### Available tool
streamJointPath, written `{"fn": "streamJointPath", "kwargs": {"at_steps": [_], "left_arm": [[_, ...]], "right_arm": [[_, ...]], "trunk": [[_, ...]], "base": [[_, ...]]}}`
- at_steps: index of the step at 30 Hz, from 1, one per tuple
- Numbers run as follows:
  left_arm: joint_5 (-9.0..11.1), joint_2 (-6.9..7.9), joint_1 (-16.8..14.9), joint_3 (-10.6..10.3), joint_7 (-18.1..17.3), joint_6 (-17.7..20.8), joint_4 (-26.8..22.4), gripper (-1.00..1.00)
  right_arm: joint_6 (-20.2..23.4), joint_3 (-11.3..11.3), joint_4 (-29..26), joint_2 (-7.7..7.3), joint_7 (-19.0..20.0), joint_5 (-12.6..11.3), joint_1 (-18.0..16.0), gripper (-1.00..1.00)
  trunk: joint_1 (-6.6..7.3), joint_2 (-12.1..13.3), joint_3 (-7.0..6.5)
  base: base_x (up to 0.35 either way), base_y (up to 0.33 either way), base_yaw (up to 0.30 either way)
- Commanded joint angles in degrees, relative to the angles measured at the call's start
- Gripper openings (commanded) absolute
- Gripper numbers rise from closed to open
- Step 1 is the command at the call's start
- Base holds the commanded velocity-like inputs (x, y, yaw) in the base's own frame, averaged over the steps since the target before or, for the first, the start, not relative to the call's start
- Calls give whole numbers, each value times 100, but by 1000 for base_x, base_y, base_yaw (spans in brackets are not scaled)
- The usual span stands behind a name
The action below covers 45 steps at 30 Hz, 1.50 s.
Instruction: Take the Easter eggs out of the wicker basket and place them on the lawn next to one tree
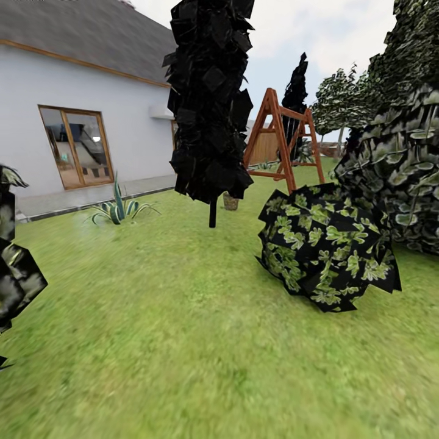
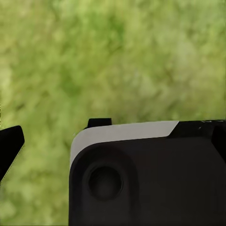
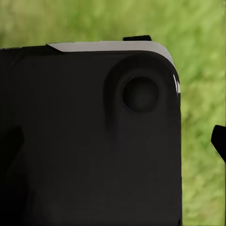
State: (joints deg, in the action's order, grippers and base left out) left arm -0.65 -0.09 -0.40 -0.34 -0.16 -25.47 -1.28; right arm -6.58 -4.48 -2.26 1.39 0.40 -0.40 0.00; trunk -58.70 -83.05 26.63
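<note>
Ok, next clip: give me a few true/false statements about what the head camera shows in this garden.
1. A wooden A-frame swing stand stands on the lawn behind the all-black tree. True.
2. The striped spiky-leaved plant grows by the paved strip along the house. True.
3. A wicker basket sits in the open foreground grass. False: bare grass there.
4. The house wall is red brick. False: it is plain white.
5. A leafy dark bush sits right of the black tree. True.
</note>
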Motion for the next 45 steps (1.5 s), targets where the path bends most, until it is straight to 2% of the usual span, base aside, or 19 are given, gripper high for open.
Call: {"fn": "streamJointPath", "kwargs": {"at_steps": [1, 16, 32, 45], "left_arm": [[-6, 0, -4, -1, -2, -19, 5, 100], [-6, 0, -4, -1, -2, -18, 5, 100], [-6, 0, -4, -3, -2, -19, 5, 100], [-6, 0, -4, -3, -2, -20, 5, 100]], "right_arm": [[-17, -43, -2, 2, 4, -4, 0, 100], [-18, -44, -2, 1, 4, -13, 0, 100], [-18, -44, -2, 2, 4, -13, 0, 100], [-18, -44, -2, 2, 4, -12, 0, 100]], "trunk": [[-3, -2, 5], [-3, -2, 5], [-3, -2, 5], [-3, -2, 5]], "base": [[328, 0, 154], [328, 0, 51], [328, 0, 182], [328, 0, 49]]}}
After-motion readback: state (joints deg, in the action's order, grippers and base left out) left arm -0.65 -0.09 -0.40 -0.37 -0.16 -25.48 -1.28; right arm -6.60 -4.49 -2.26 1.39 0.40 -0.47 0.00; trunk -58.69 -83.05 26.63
